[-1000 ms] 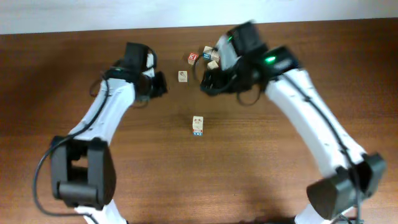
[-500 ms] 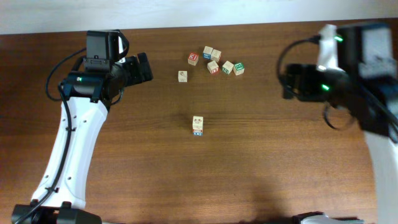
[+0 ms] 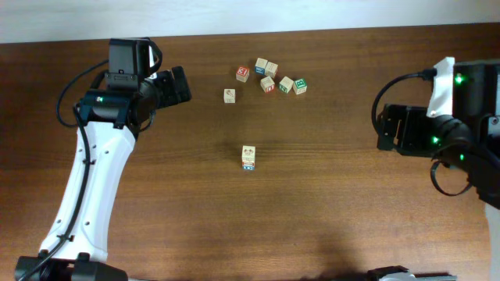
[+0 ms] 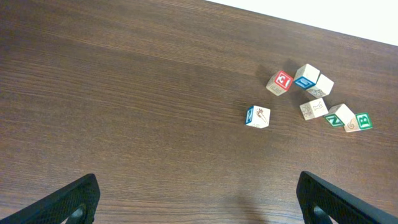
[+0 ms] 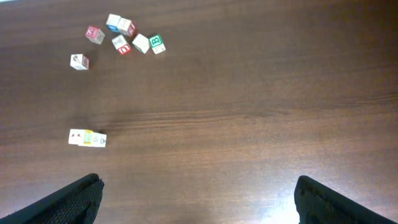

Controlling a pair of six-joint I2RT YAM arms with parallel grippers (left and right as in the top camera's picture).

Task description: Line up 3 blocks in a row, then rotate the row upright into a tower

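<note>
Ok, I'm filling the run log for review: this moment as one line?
left pincer: open, empty | right pincer: open, empty | blue-faced block: alone, near block cluster | block pair: mid-table, touching

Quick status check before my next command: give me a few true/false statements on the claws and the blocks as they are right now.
1. Both claws are open and empty. True: the left claw and the right claw stand wide with nothing between their fingers.
2. The left claw is closed on a block. False: the lone block lies well ahead of it, untouched.
3. A green B block sits at one end of the cluster. True.
4. The two mid-table blocks lie apart. False: the pair of blocks touch each other.
5. The right claw hovers over the cluster. False: it is off to the side, far from every block.
</note>
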